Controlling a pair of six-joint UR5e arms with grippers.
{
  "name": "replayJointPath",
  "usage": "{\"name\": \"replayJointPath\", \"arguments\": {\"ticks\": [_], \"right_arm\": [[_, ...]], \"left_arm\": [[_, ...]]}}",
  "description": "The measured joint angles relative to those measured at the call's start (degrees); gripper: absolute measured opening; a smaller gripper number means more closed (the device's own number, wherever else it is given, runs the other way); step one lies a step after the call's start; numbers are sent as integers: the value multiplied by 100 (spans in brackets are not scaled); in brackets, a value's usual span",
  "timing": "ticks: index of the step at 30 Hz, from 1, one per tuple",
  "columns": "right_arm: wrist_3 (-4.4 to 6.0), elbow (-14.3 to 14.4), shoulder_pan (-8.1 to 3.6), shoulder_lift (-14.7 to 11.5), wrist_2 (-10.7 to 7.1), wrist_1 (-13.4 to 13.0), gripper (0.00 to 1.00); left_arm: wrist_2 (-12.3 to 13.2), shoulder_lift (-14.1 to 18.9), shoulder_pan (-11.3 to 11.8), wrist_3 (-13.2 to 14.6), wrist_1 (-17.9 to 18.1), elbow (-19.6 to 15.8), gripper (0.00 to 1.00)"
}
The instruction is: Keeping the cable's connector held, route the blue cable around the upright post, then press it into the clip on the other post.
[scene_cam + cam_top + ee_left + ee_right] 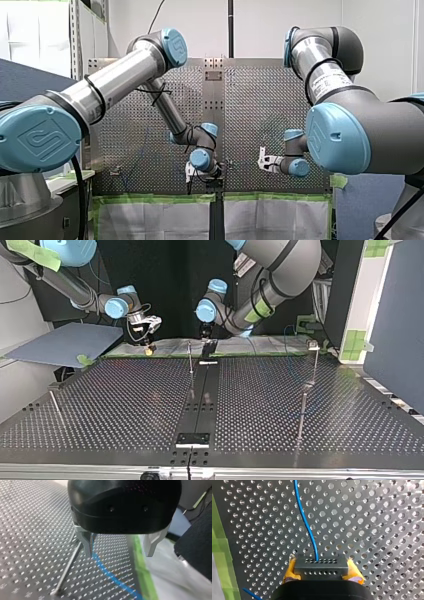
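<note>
In the right wrist view my right gripper (321, 573) is shut on a dark grey connector block (320, 565), its yellow pads (290, 570) on both sides. The blue cable (306, 522) leaves the block and runs ahead over the perforated table. In the left wrist view my left gripper (118, 555) hangs open above the table, its metal fingers (86, 545) gripping nothing. The blue cable (110, 575) lies below, close to one finger, beside a thin upright post (69, 566). In the top view my left gripper (206, 342) is near the middle post (190, 360). My right gripper (147, 332) is further left.
A post with a clip (314, 357) stands at the top view's right, a post (302, 415) nearer the camera, and another post (55, 405) at the left. A black rail (202, 395) runs down the table's middle. Green-taped sheeting (260, 347) lines the arms' edge.
</note>
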Motion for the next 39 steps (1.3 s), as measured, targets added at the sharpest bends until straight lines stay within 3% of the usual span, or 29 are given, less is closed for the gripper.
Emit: {"name": "replayJointPath", "arguments": {"ticks": [11,26,39], "right_arm": [[-1,-1,-14,-1,-2,13,0],[-1,-1,-16,-1,-2,42,0],[5,-1,-16,2,6,54,0]], "left_arm": [[64,32,-225,-27,232,-255,100],[160,41,-186,-118,877,-259,100],[222,43,-170,-101,1018,-258,100]]}}
